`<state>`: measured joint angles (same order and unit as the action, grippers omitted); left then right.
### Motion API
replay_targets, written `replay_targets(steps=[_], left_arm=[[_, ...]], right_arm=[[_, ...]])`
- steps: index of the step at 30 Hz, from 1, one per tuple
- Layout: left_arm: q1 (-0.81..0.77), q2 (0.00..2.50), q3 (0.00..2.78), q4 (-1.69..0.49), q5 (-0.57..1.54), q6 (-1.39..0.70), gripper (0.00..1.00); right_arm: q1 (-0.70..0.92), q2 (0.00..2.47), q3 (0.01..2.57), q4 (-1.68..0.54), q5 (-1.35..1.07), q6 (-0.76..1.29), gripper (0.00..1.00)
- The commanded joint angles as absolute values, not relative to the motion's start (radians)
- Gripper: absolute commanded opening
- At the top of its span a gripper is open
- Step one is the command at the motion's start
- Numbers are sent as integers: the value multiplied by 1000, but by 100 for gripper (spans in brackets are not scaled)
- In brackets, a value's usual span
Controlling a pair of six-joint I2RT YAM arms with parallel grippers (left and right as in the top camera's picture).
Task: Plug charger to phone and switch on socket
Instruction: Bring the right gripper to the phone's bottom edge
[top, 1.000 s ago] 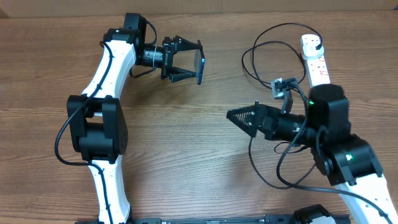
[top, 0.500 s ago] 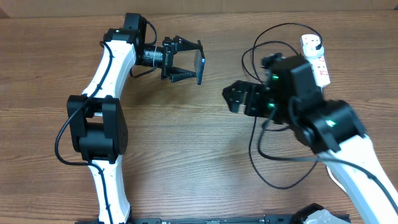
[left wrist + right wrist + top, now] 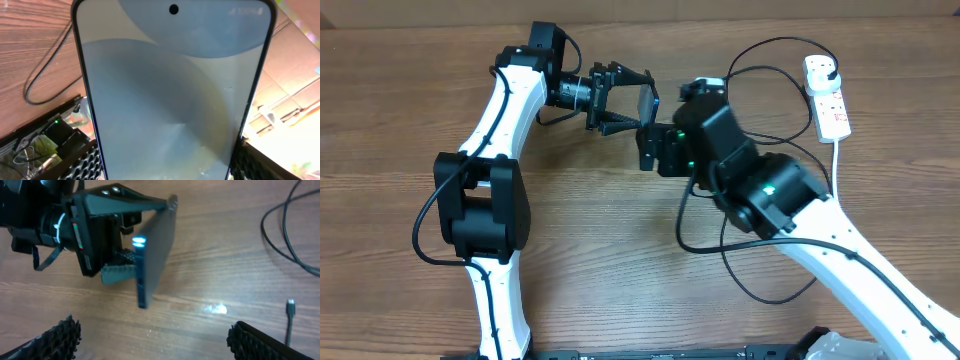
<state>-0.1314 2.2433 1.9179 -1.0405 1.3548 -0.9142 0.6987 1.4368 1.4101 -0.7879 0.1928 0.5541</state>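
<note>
There's the left gripper (image 3: pixel 620 98), clamped on the phone (image 3: pixel 647 103) and holding it on edge off the table (image 3: pixel 620 240). The free end faces the other arm, and it's the phone's top, I'd say. The left arm stretches out level. The right gripper (image 3: pixel 650 150) hovers just beside the phone, fingers spread wide, empty. The charger (image 3: pixel 290 306) tip lies on the table near the phone, and the socket (image 3: pixel 826 95) sits well apart.

phone (image 3: pixel 648 103): raised on edge | charger (image 3: pixel 290 308): looped, tip loose on table | socket (image 3: pixel 832 105): plug seemingly in
</note>
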Motion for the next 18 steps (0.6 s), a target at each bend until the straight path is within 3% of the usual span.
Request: replay_targets(steps=[1,9,14,18], left_arm=[[-141,2247,1950,-1042,1367,-925,69],[-157,2247,1950,-1042,1360,-929,69],[-162,2247,1950,-1042,1357,-932,69],[-168,2247,1950,-1042,1356,-932,69]], right_arm=[[729,1472,1437,-759,292,561,93],[732,1542,1437,-697,297,580,91],[732,1567,1437,-662,293,580,80],[732,1578,1436,-652,326,580,78]])
